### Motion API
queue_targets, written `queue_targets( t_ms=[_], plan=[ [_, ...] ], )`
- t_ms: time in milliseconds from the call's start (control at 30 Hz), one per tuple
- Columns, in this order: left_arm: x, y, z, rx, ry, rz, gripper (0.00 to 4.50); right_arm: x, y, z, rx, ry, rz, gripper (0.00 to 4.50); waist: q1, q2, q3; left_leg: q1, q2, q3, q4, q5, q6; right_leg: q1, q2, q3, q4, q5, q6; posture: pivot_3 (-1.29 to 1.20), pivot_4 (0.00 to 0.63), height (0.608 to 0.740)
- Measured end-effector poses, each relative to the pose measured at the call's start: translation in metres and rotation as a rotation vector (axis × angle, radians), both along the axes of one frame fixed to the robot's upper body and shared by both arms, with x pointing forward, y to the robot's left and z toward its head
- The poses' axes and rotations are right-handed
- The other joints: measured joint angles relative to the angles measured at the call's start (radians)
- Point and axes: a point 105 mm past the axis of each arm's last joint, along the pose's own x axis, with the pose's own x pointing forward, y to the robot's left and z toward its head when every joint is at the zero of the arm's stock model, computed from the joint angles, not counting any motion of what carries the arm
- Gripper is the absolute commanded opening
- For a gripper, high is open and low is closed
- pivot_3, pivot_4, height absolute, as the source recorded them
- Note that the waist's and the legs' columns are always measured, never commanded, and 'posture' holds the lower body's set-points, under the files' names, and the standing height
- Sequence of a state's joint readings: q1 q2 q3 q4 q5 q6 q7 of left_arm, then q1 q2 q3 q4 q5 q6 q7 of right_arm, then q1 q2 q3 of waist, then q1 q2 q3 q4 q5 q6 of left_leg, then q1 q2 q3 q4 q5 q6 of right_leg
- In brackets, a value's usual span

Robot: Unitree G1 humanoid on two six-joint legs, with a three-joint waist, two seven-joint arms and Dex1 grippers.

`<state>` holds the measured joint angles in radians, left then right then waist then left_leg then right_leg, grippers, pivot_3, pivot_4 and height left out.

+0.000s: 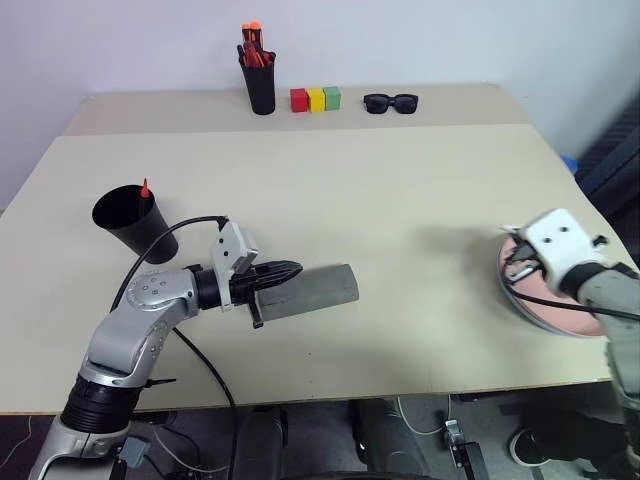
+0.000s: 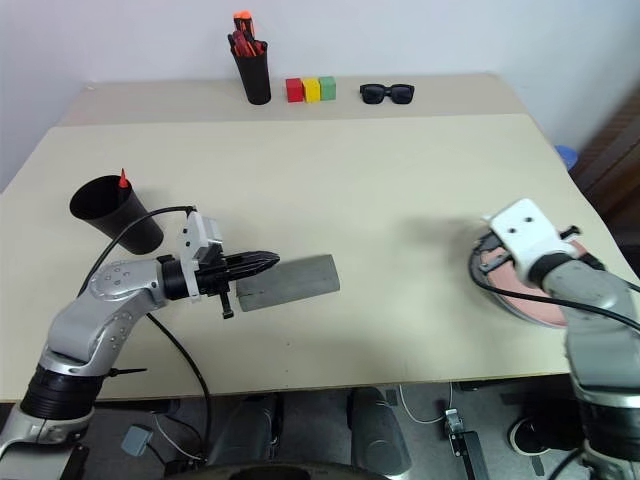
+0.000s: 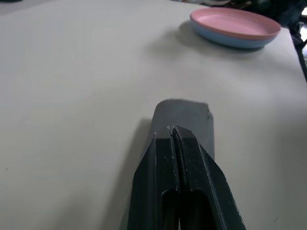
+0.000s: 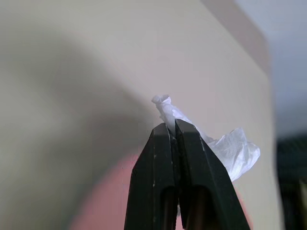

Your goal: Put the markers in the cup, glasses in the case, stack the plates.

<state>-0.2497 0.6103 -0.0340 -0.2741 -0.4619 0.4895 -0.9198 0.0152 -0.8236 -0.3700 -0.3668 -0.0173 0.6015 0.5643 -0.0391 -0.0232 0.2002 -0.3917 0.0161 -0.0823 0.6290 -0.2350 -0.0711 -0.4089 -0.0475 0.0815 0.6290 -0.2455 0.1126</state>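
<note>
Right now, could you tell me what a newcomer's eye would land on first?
Probably the grey case lying closed at the table's near centre, with the shut left tool at its end. Next, the right tool, pinching a white crumpled tissue over the stacked plates at the right edge.

The left gripper [image 2: 268, 262] points toward three o'clock, arm bent, fingers [image 3: 187, 158] pressed together. The right gripper [image 4: 172, 125], at four o'clock, has its fingers closed, pinching white paper.

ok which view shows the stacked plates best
The left wrist view: the pink plate sits nested on the blue plate, both rims unobstructed. In the eye views the right gripper's white wrist housing covers much of the stack, and the right wrist view catches just a pink patch.
</note>
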Motion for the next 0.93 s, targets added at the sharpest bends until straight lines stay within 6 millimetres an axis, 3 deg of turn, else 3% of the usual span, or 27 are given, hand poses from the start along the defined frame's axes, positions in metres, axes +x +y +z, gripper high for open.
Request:
queue_targets(
  t_ms=[33,200,367,500,667,767,933],
  plan=[
    [0.002,0.003,-0.001,0.0,0.004,0.009,0.0,-0.006,-0.007,-0.004,0.0,0.026,-0.023,0.86,0.0,0.0,0.0,0.0,0.0,0.0,0.0,0.0,0.0,0.0,0.0,0.0,0.0,0.0,0.0,0.0,0.15,0.74],
    [0.007,0.005,0.0,0.004,-0.01,0.025,0.0,-0.011,-0.015,-0.005,0.003,0.036,-0.051,3.26,-0.009,0.0,0.0,0.001,0.0,0.001,0.001,0.0,0.0,0.0,0.0,0.0,0.001,0.0,0.0,0.0,0.15,0.74],
    [0.003,0.019,-0.01,0.034,0.004,0.102,0.0,0.017,0.003,0.017,-0.001,-0.092,0.04,3.26,-0.02,0.0,0.0,0.001,0.001,0.001,0.0,0.0,0.0,0.0,0.0,0.0,0.0,0.001,-0.001,0.0,0.15,0.74],
    [-0.006,0.043,-0.01,0.032,-0.016,0.238,0.0,0.04,0.051,0.023,0.16,-0.147,0.26,3.26,-0.028,0.0,0.0,0.001,0.001,0.0,-0.001,0.0,0.0,0.0,0.001,0.0,0.001,0.0,0.0,0.0,0.15,0.74],
    [-0.029,0.093,-0.018,0.031,-0.001,0.484,0.0,0.041,0.101,0.016,0.386,-0.065,0.515,3.26,-0.026,0.0,0.0,0.0,0.001,0.0,-0.001,-0.001,0.002,0.0,0.0,0.0,0.0,0.0,0.0,0.0,0.15,0.74],
    [-0.043,0.121,-0.026,0.025,0.015,0.639,0.0,0.041,0.11,0.002,0.42,0.011,0.571,3.26,-0.018,0.0,0.0,0.0,0.001,0.0,0.0,-0.001,0.002,0.0,-0.001,0.0,0.0,0.0,0.0,0.0,0.15,0.74],
    [-0.054,0.136,-0.029,0.028,0.011,0.744,0.0,0.049,0.111,-0.009,0.437,0.058,0.586,3.26,-0.005,0.0,0.0,0.0,0.0,0.001,0.002,-0.001,0.002,0.0,-0.001,0.0,-0.001,0.0,-0.001,0.0,0.15,0.74]
  ],
)
